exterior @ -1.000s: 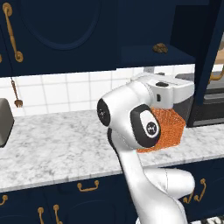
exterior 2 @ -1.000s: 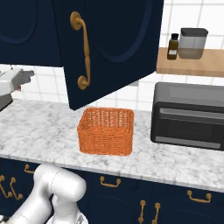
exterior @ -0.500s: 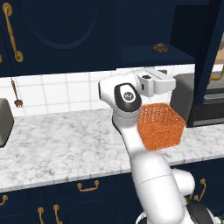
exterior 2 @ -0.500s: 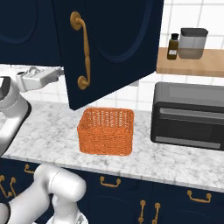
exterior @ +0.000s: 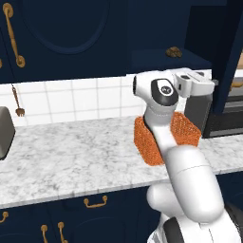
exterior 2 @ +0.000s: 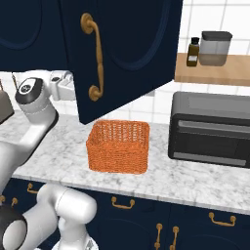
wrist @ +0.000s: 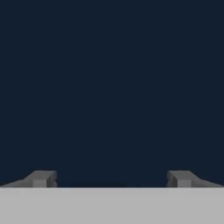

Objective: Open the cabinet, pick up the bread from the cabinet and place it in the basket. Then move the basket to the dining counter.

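- On the left of the left base view, we are seeing the veined white-grey marble worktop (exterior: 71, 156) over navy drawers with brass pulls.
- At its centre, our white arm's two-finger gripper (wrist: 112, 178) is reaching toward the opened cabinet; in the hand view its grey tips are standing wide apart, holding nothing, facing plain navy.
- Below the arm, the rectangular orange woven mesh basket (exterior 2: 118, 145) is sitting on the worktop, just beside the dark grey box-shaped oven (exterior 2: 211, 128).
- Up right, the small golden-brown bun-like bread (exterior: 174, 51) is lying on the shelf of the tall dark navy wall cabinet (exterior 2: 127, 49), whose door is hanging open.
- We are judging the gripper should keep pushing the door further open.
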